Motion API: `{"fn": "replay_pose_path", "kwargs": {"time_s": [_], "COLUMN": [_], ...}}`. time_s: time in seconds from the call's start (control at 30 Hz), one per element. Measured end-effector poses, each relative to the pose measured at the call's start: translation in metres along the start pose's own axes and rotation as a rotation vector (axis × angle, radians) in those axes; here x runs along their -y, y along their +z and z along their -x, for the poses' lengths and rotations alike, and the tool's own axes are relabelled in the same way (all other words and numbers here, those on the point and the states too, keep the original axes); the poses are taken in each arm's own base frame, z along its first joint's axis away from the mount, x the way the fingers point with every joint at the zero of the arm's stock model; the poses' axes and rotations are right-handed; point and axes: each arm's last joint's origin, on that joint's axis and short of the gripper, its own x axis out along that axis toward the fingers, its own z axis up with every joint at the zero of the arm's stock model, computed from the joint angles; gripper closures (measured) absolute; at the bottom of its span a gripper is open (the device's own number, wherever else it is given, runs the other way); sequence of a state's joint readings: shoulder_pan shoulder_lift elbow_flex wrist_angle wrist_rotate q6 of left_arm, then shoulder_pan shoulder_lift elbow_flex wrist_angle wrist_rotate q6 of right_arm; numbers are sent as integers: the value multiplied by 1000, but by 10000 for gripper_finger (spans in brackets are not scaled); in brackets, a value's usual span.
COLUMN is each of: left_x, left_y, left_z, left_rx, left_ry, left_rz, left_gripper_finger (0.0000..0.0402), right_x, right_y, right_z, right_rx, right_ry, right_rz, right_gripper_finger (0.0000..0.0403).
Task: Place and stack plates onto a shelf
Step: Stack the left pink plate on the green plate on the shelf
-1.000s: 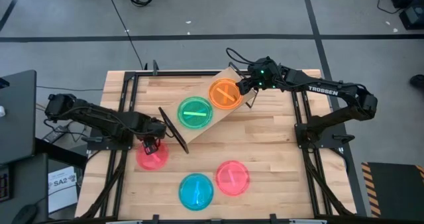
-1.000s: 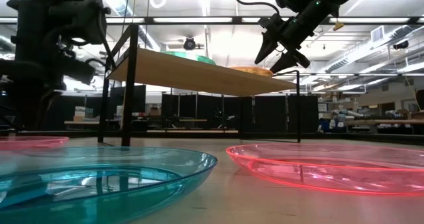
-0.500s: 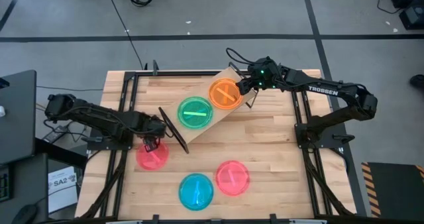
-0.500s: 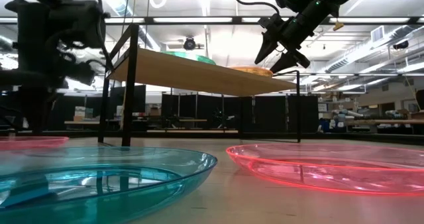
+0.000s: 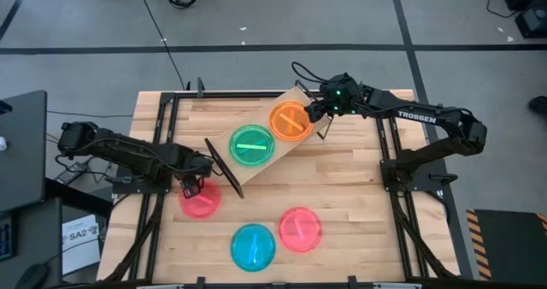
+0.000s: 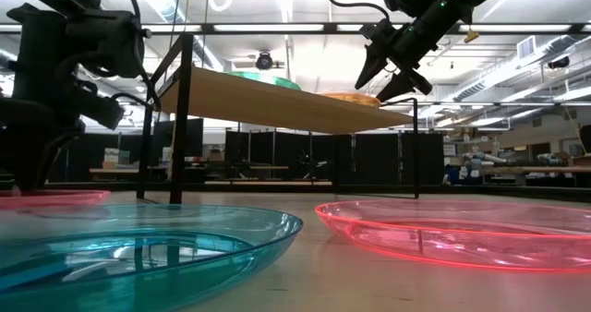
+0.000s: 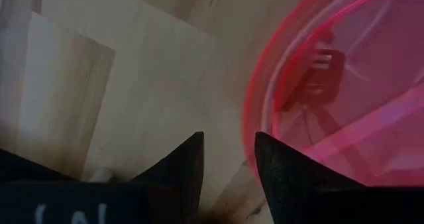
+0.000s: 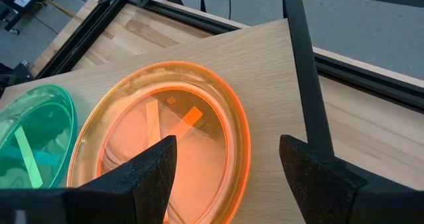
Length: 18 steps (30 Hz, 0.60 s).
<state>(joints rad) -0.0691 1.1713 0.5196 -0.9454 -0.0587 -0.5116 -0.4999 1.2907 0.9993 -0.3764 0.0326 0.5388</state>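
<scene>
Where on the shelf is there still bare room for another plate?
The shelf is nearly full: the green plate and orange plate cover most of the board. Only narrow strips stay bare along its edges and at the end by the right gripper. Stacking looks the safer choice.

Grey floor [image 5: 282, 15] with dark seams; ceiling strip lights [image 6: 277, 28] glow.
</scene>
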Motion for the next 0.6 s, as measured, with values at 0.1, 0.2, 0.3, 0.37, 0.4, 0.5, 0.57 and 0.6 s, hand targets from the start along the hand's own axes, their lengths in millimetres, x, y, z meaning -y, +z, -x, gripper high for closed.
{"fn": "replay_pose_path", "kwargs": {"time_s": [0.1, 0.2, 0.3, 0.37, 0.4, 0.5, 0.57, 0.6], "left_x": [1, 2, 1, 1, 1, 0, 0, 1], "left_y": [3, 4, 3, 2, 1, -1, -1, -2], "left_z": [4, 6, 5, 2, 1, -4, -8, -10], "left_rx": [12, 16, 14, 8, 7, 10, 12, 10], "left_ry": [-8, -11, -9, -5, -5, -12, -27, -39], "left_rz": [1, 1, 1, 5, 16, 53, 55, 58], "left_gripper_finger": [260, 260, 260, 260, 260, 260, 260, 260], "right_x": [0, 0, 0, 0, 0, 0, 0, 0], "right_y": [0, 0, 0, 0, 0, 0, 0, 0], "right_z": [0, 0, 0, 0, 0, 0, 0, 0], "right_rx": [0, 0, 0, 0, 0, 0, 0, 0], "right_ry": [0, 0, 0, 0, 0, 0, 0, 0], "right_rz": [0, 0, 0, 0, 0, 0, 0, 0], "right_gripper_finger": [130, 130, 130, 130, 130, 130, 130, 130]}}
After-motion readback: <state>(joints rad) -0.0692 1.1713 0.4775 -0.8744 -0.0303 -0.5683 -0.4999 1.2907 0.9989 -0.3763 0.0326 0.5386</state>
